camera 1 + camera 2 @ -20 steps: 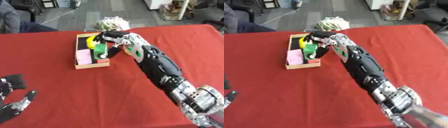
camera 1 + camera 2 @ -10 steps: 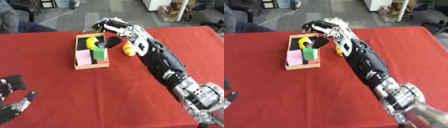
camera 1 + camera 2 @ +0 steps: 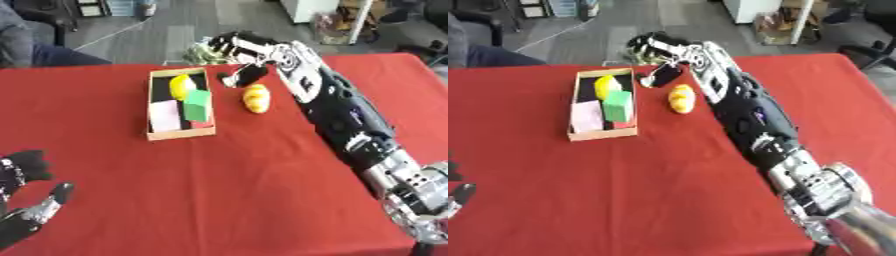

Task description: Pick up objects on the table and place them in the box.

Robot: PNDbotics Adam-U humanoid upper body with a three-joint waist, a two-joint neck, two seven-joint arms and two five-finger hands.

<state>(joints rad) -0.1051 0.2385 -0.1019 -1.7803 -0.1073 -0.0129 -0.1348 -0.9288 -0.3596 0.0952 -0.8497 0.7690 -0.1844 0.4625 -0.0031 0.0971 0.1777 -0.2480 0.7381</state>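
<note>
An open cardboard box (image 3: 180, 134) lies on the red table at the far left-centre. In it are a yellow item (image 3: 181, 86), a green block (image 3: 198, 105), a pink item (image 3: 164, 115) and a bit of red. A yellow-orange rounded object (image 3: 255, 97) lies on the cloth just right of the box. My right hand (image 3: 248, 55) hovers open near the table's far edge, beyond the box's far right corner and above the yellow-orange object, holding nothing. My left hand (image 3: 26, 210) hovers open at the lower left corner, fingers pointing sideways.
A pale crumpled bundle (image 3: 636, 47) sits at the table's far edge, right behind my right hand. My right arm (image 3: 350, 125) stretches across the right half of the red cloth (image 3: 219, 190). Grey floor and office clutter lie beyond the far edge.
My right hand has moved away from the green block, which now lies in the box. The hand has drawn back and to the right, uncovering the yellow-orange object. The left hand has stayed put.
</note>
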